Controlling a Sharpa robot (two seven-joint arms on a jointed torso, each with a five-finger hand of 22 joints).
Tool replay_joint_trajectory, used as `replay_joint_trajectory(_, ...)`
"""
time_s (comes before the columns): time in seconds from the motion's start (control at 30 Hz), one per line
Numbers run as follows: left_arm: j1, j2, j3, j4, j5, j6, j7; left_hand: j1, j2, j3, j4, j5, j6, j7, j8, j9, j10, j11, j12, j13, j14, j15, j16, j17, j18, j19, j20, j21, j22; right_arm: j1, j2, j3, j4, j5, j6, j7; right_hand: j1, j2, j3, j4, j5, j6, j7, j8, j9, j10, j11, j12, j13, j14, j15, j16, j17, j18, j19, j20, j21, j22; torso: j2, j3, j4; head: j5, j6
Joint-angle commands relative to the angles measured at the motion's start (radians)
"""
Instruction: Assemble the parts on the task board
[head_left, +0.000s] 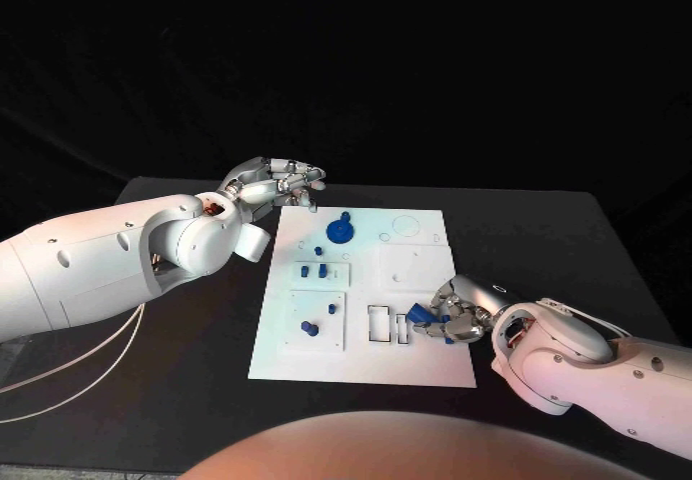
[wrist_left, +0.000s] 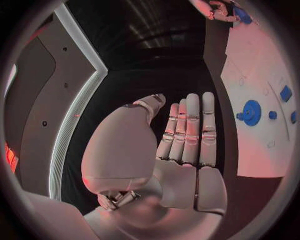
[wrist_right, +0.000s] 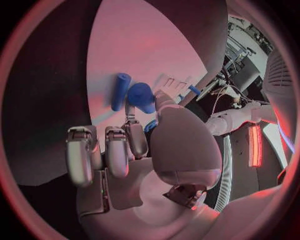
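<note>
One stubby blue part (wrist_right: 141, 97) pinched by right hand (head_left: 447, 318); left hand (head_left: 274, 184) flat, empty.

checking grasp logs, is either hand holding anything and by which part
The right hand pinches a small blue part by its end at the task board. The left hand holds nothing.

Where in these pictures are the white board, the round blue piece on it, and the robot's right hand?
task board (head_left: 418, 362), head view, bare white near its front edge.
round blue part (head_left: 339, 232), head view, middle of its disc.
right hand (head_left: 450, 318), head view, middle of the hand, pinching a blue part.
</note>
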Motion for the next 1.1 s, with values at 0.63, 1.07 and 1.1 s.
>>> replay_joint_trajectory(0.63, 0.0, 0.005, 0.001, 0.0, 0.004, 0.013, 0.006, -0.002, 0.003, -0.003, 0.002, 0.0, -0.01, 0.0, 0.008, 0.0, 0.0, 0.004, -0.006, -0.002, -0.004, 0.001, -0.005, 0.0, 0.008, 0.006, -0.001, -0.007, 0.002, 0.024, -0.019, 0.0, 0.097, 0.056, -0.134, 0.041, 0.046, 0.028, 0.112, 0.002, 0.084, 0.07, -0.029, 0.015, 0.005, 0.064, -0.025, 0.079, 0.12, 0.098, -0.029, 0.011, 0.235, -0.026, 0.099, -0.03, 0.032, 0.259, -0.002, -0.002, 0.0042, -0.004, 0.0)
replay_joint_trajectory(1.07, 0.0, 0.011, 0.001, -0.002, 0.004, 0.016, 0.005, -0.002, 0.004, -0.003, 0.003, 0.0, -0.01, 0.0, 0.008, 0.0, 0.0, 0.004, -0.006, -0.002, -0.004, 0.001, -0.005, 0.0, 0.008, 0.006, -0.001, -0.008, 0.002, 0.027, 0.063, 0.0, 0.062, 0.181, -0.032, 0.034, -0.063, 0.033, 0.149, 0.003, 0.092, 0.081, -0.028, 0.01, 0.007, 0.074, -0.024, 0.09, 0.136, 0.098, -0.028, 0.01, 0.233, -0.025, 0.095, -0.031, 0.025, 0.256, -0.001, -0.0018, 0.006, -0.003, 0.0)
replay_joint_trajectory(1.1, 0.0, 0.011, 0.001, -0.002, 0.004, 0.016, 0.005, -0.002, 0.004, -0.003, 0.003, 0.0, -0.01, 0.0, 0.008, 0.0, 0.0, 0.004, -0.006, -0.002, -0.004, 0.001, -0.005, 0.0, 0.008, 0.006, -0.001, -0.008, 0.002, 0.026, 0.068, 0.0, 0.06, 0.187, -0.027, 0.034, -0.074, 0.032, 0.151, 0.003, 0.091, 0.083, -0.027, 0.01, 0.007, 0.074, -0.024, 0.09, 0.136, 0.098, -0.028, 0.01, 0.233, -0.025, 0.096, -0.031, 0.026, 0.257, -0.001, -0.0016, 0.0054, -0.002, 0.0)
